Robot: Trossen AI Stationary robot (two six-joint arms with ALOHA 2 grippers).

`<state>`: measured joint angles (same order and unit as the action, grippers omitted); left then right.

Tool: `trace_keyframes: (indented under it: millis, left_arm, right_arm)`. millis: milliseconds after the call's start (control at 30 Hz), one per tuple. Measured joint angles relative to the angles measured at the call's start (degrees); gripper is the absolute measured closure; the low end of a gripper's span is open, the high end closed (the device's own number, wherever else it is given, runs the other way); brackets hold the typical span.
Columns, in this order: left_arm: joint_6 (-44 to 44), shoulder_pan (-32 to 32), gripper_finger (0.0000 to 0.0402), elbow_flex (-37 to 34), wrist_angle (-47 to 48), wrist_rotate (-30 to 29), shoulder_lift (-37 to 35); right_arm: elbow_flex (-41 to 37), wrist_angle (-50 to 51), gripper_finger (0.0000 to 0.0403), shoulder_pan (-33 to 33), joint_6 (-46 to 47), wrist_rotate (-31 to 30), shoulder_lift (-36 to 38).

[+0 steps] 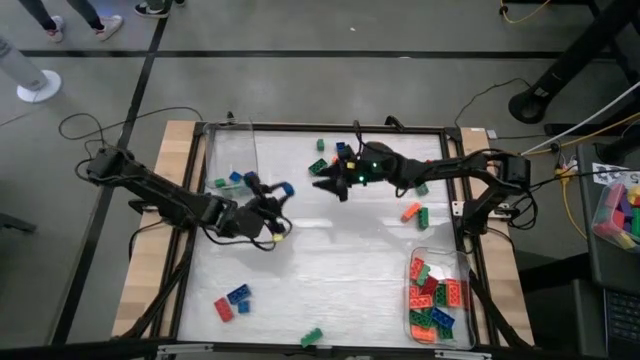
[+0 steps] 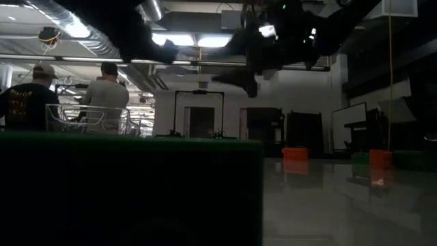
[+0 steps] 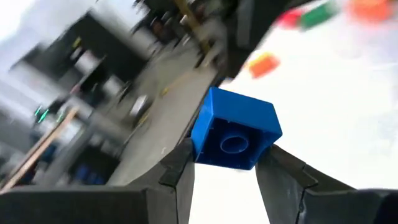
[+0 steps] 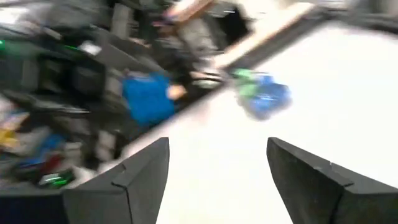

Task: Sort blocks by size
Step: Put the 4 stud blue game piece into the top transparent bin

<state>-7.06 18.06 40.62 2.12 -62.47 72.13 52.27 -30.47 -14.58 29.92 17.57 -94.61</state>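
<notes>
Left wrist view: left gripper [image 3: 225,163] clamped on blue block [image 3: 235,129]; right gripper [image 4: 217,174] apart, near far edge.

Even overhead light falls on the pale bench [image 1: 330,260], whose glossy sheet shows soft glare. The level view is dim, the arms black shapes against bright ceiling lamps [image 2: 194,41], with a dark green block [image 2: 130,191] filling the near left. Both wrist views are streaked with blur.
</notes>
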Motion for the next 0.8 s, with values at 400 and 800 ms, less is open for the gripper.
trace_keyframes:
  millis: [400, 800]
  left_arm:
    - [46.81, -14.93, 0.0272, 0.00, 46.11, 0.12, -13.13]
    - [52.09, -27.73, 0.0216, -3.34, 47.82, 9.37, -13.04]
  right_arm:
    - [0.00, 14.48, 0.0134, -2.11, -13.61, -24.39, -0.64]
    - [-0.02, 14.46, 0.0134, -5.69, -13.71, -24.32, -6.68]
